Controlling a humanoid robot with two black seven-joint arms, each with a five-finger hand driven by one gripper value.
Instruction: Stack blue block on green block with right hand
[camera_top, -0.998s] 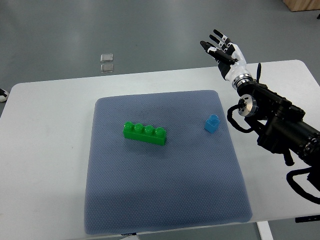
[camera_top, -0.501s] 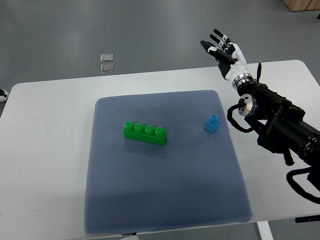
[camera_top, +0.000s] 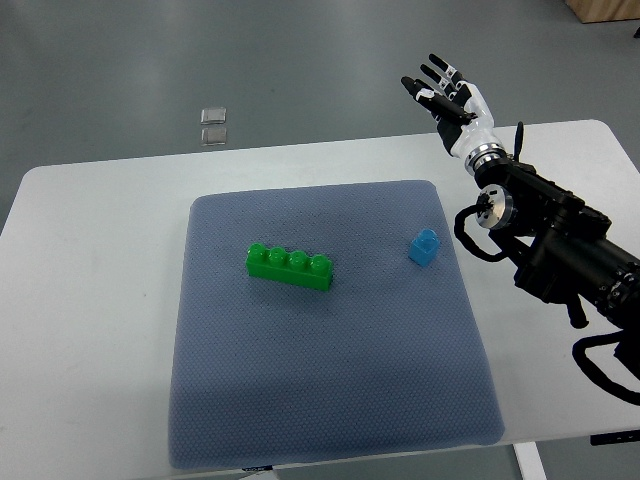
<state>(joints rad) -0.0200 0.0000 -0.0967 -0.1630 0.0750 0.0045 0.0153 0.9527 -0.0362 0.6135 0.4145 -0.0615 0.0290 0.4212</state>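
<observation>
A small blue block (camera_top: 424, 247) stands on the right part of the grey-blue mat (camera_top: 320, 400). A long green block (camera_top: 290, 266) with several studs lies near the mat's middle, well left of the blue one. My right hand (camera_top: 447, 96) is raised beyond the table's far edge, up and right of the blue block, fingers spread and holding nothing. Its black arm (camera_top: 555, 245) comes in from the right edge. The left arm does not show.
The mat lies on a white table (camera_top: 90, 300). Two small clear squares (camera_top: 213, 124) lie on the grey floor beyond the far edge. A wooden object's corner (camera_top: 605, 10) shows at the top right.
My right hand has opened slightly wider. The blocks have not moved.
</observation>
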